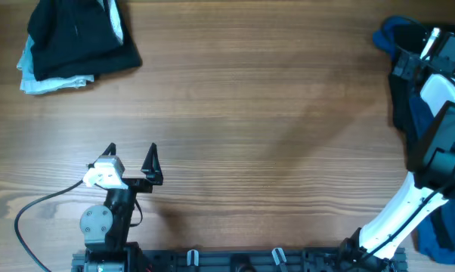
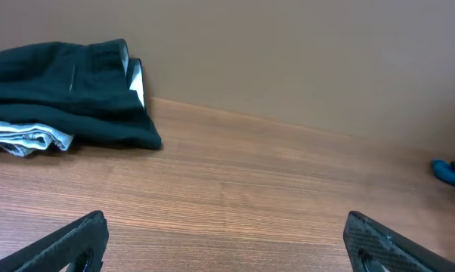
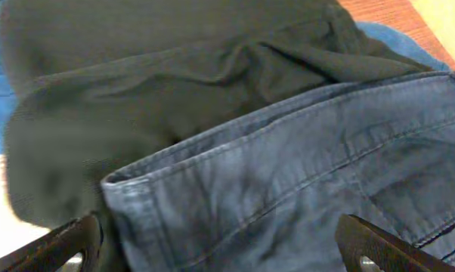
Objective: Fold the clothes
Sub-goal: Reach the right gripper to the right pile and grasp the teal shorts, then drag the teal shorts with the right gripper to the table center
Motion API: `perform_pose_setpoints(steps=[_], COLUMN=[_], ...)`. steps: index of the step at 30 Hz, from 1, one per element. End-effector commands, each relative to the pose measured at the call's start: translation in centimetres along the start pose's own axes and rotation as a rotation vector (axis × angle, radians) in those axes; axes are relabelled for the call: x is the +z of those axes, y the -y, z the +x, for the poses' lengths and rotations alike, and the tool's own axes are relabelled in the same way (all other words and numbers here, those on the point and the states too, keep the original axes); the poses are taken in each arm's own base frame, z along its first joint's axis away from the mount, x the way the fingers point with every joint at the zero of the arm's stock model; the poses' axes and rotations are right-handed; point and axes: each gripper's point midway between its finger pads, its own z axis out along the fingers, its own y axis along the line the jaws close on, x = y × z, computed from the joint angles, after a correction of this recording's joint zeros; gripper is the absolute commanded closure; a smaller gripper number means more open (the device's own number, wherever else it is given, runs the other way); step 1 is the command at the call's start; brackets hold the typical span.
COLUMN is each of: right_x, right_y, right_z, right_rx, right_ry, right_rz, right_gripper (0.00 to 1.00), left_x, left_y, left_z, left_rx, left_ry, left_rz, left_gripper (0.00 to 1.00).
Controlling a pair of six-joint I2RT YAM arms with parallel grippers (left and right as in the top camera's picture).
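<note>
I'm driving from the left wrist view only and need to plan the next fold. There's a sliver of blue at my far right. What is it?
Observer: It looks like the bright blue fabric heaped at the right edge of the table, with the right arm over it.
Operator: Is that arm holding anything?
Observer: No. Its wrist view shows the right gripper open, close over a navy garment with stitched seams.
Operator: Anything else in that heap?
Observer: A blackish garment lies bunched behind the navy one.
</note>
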Motion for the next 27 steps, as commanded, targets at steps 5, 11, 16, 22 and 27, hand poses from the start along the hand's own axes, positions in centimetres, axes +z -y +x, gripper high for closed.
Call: perform_pose_setpoints(steps=[5,11,16,22,27], right_x=[1.9,1.8,0.9,-3.1,-8.2], right_y=[0.4,0.4,0.6,0.1,-1.8], right_z=[1.5,1.6,1.1,-3.1,-7.3], right_rx=[0.005,0.005,0.017,0.071,0.140], right_ry=[-0.029,-0.036,-0.037,0.058,0.159], right_rz=[-0.008,-0.009,-0.010,-0.096,-0.246], right_gripper=[0.01,0.64,0.71,0.96,0.96], left_x=[0.0,0.0,0.0,0.0,0.0], left_y=[-0.3,-0.3,-0.3,-0.3,-0.3], left_z=[0.1,0.1,0.1,0.1,0.1], left_rx=[0.000,0.000,0.000,0.000,0.000], left_ry=[-0.001,-0.001,-0.001,-0.001,-0.001], left_rz=[-0.014,-0.014,-0.014,-0.014,-0.014], left_gripper=[0.00,0.00,0.00,0.00,0.00])
